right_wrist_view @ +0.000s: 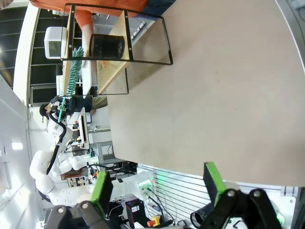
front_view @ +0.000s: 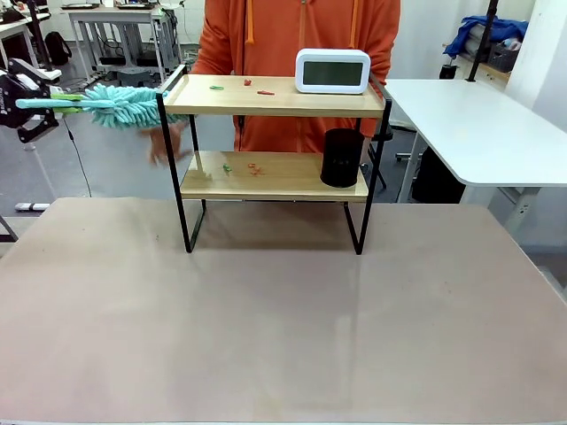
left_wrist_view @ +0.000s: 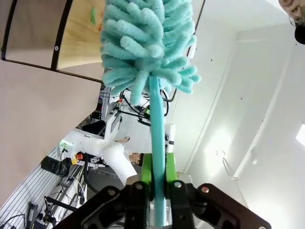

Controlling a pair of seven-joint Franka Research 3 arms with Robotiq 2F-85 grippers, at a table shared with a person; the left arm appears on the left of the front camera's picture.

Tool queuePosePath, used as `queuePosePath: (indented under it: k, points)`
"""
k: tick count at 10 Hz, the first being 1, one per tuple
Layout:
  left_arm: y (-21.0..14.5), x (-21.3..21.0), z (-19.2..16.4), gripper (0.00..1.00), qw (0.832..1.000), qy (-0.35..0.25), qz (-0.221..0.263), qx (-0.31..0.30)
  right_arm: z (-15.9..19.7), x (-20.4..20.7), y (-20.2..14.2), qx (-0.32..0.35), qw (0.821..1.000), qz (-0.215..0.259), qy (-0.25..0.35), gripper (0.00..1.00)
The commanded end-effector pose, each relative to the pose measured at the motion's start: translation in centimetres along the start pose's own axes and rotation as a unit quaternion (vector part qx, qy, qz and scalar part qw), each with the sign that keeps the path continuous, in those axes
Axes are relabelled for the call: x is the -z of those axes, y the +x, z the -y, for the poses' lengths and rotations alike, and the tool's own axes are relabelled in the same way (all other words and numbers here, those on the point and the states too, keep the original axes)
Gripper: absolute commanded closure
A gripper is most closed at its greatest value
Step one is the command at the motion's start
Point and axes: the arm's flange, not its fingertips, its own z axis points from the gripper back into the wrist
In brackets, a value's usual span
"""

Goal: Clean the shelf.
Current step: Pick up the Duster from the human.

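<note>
Our left gripper (left_wrist_view: 158, 175) clamps the teal duster (front_view: 120, 104) by its handle; the head sits level with the shelf's (front_view: 275, 106) top board, likely for sweeping. Our right gripper (right_wrist_view: 159, 183) gapes wide, empty.

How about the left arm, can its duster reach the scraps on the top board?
Probably yes: only the shelf's raised side rail stands between duster and scraps; above it looks free.

Lab-style workroom, by the look: bare white tabletop (front_view: 478, 133) at right, metal-framed desks (front_view: 111, 16) upper left, grey floor (front_view: 106, 173).
</note>
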Motion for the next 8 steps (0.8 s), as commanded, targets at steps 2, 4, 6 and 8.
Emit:
queuePosePath:
  k: [2, 4, 6, 8]
  points:
    - [-7.1, -3.8, 3.2, 1.00, 0.987, 0.046, -0.014, 0.151, -0.1, 0.2, 0.1, -0.012, 1.000, 0.005, 0.009, 0.00]
    - [-14.4, -8.2, 3.4, 1.00, 0.939, 0.143, 0.022, 0.310, -0.1, 0.2, 0.1, -0.012, 1.000, 0.005, 0.009, 0.00]
    - [-19.7, -11.1, 1.9, 1.00, 0.882, 0.240, 0.142, 0.380, -0.1, 0.2, 0.1, -0.012, 1.000, 0.005, 0.009, 0.00]
    - [-23.5, -11.9, -1.5, 1.00, 0.844, 0.297, 0.154, 0.420, -0.1, 0.2, 0.1, -0.012, 1.000, 0.005, 0.009, 0.00]
